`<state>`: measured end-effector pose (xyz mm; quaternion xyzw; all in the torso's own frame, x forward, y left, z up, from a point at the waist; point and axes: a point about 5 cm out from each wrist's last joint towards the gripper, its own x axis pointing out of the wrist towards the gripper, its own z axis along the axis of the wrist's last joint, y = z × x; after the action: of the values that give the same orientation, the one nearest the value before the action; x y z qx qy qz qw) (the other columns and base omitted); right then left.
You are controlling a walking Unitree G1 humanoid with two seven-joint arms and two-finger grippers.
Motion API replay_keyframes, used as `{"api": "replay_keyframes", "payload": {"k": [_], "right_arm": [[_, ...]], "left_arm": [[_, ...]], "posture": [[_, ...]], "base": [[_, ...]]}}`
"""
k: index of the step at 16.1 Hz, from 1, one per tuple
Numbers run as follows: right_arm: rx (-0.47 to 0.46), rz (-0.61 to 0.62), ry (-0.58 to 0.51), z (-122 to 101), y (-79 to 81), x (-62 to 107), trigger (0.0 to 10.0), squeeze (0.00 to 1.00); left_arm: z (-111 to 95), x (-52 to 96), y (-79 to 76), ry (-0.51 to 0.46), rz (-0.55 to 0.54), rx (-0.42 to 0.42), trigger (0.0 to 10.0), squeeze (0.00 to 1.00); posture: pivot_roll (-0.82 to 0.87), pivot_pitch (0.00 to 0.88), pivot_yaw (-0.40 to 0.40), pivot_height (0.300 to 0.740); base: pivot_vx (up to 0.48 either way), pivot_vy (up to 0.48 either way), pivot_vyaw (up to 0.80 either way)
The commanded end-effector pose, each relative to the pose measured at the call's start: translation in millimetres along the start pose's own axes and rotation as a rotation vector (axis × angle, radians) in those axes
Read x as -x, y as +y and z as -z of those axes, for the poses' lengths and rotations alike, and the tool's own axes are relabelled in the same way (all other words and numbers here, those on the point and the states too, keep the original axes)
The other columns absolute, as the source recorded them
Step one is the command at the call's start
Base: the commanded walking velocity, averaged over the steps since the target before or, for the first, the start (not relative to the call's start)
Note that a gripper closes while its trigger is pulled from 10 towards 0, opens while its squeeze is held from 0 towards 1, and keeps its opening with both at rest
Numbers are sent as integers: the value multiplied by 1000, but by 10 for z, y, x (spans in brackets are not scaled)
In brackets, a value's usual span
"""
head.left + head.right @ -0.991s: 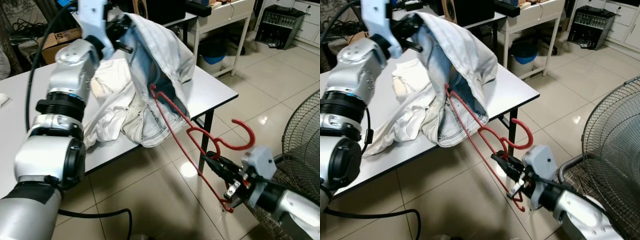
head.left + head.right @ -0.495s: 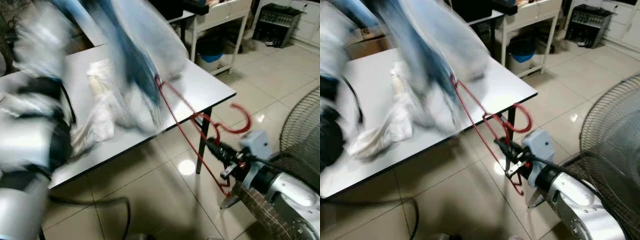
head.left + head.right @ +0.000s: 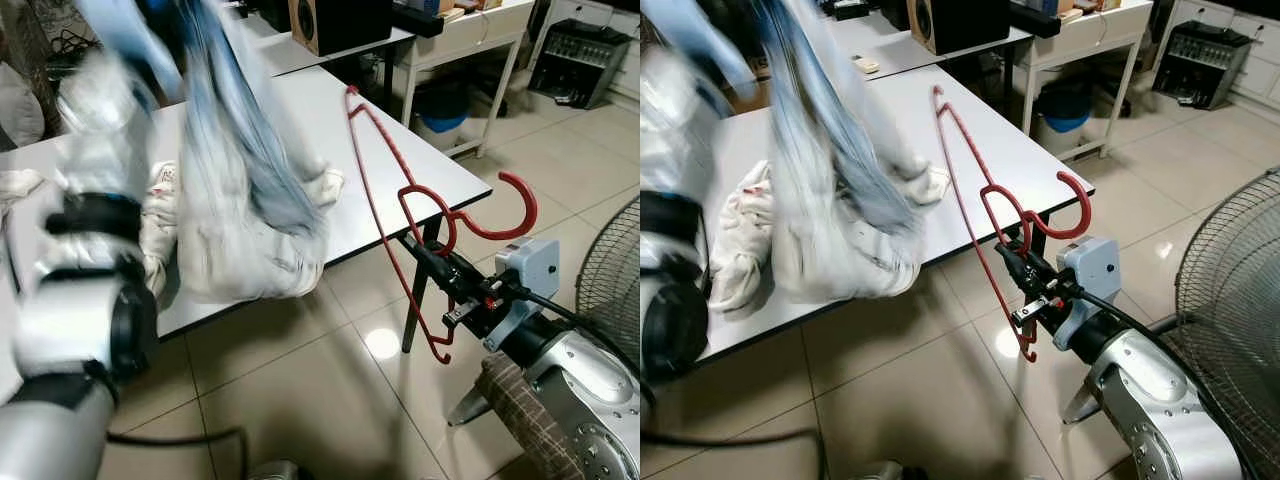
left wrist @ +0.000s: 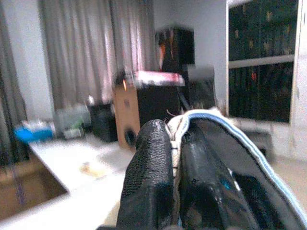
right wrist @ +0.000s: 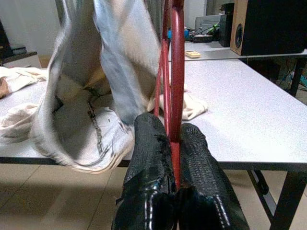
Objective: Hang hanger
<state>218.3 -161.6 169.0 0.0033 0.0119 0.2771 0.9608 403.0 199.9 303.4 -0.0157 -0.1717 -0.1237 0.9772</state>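
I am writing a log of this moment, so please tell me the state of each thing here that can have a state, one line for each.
red hanger: held tilted beside the table, clear of the jeans.
jeans: lifted, lower part hanging in the air at the white table's front edge, blurred.
right gripper: shut on the hanger.
left gripper: shut on the jeans' hem.
white cloth: lying crumpled on the table.

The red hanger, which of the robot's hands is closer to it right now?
Right. The right hand is clamped on the red hanger near its hook. The left hand is raised over the table, gripping the jeans.
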Motion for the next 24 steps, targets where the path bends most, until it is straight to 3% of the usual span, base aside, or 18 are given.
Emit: {"api": "replay_keyframes", "payload": {"k": [1, 2, 3, 5, 7, 10, 12, 14, 15, 16, 19, 22, 23, 24], "right_arm": [[14, 5, -10, -23, -5, 9, 10000, 0], [0, 44, -6, 3, -10, 31, 10000, 0], [-11, 77, -14, 10, -19, 41, 10000, 0], [-50, 182, -52, 18, -69, 47, 10000, 0], [-82, 281, -98, 0, -127, 24, 10000, 0], [-45, 291, -123, -70, -157, -58, 10000, 0], [-24, 288, -123, -81, -158, -79, 10000, 0], [-56, 309, -120, -48, -170, -73, 10000, 0], [-66, 318, -118, -38, -174, -73, 10000, 0], [-55, 320, -112, -35, -177, -76, 10000, 0], [-55, 336, -110, -25, -188, -88, 10000, 0], [-64, 384, -123, -41, -244, -89, 10000, 0], [-73, 406, -142, -70, -282, -79, 10000, 0], [-72, 404, -144, -75, -281, -77, 10000, 0]], "left_arm": [[-248, -53, -15, -72, 14, -27, 0, 0], [-110, 54, -206, -32, 162, 26, 0, 0], [-30, 135, -275, -13, 213, 52, 0, 0], [156, 288, -275, 25, 196, 103, 0, 0], [318, 495, -368, 38, 204, 220, 0, 0], [276, 629, -656, 29, 312, 316, 0, 0], [211, 664, -753, 16, 339, 371, 0, 0], [409, 763, -748, 142, 333, 245, 0, 0], [517, 815, -719, 212, 303, 199, 10000, 0], [612, 877, -695, 270, 279, 148, 10000, 0], [657, 1027, -849, 253, 338, 242, 10000, 0], [382, 948, -1016, 117, 423, 361, 10000, 0], [49, 876, -1122, -27, 508, 520, 10000, 0], [4, 876, -1135, -35, 529, 532, 10000, 0]], "posture": [[-120, 0, 139, 740], [-126, 0, 150, 740], [-127, 0, 154, 740], [-128, 0, 155, 740], [-115, 0, 136, 740], [-106, 0, 118, 740], [-105, 0, 112, 740], [-108, 0, 114, 740], [-108, 0, 114, 740], [-109, 0, 114, 740], [-104, 0, 104, 740], [-103, 0, 101, 740], [-103, 0, 101, 740], [-110, 0, 109, 740]], "base": [[0, 0, 0], [0, 0, 0], [0, 0, 0], [0, 0, 0], [0, 0, 0], [0, 0, 413], [0, 0, 800], [0, 0, 0], [0, 0, 0], [0, 0, 0], [0, 0, 0], [0, 0, 0], [0, 0, 0], [0, 0, 0]]}}
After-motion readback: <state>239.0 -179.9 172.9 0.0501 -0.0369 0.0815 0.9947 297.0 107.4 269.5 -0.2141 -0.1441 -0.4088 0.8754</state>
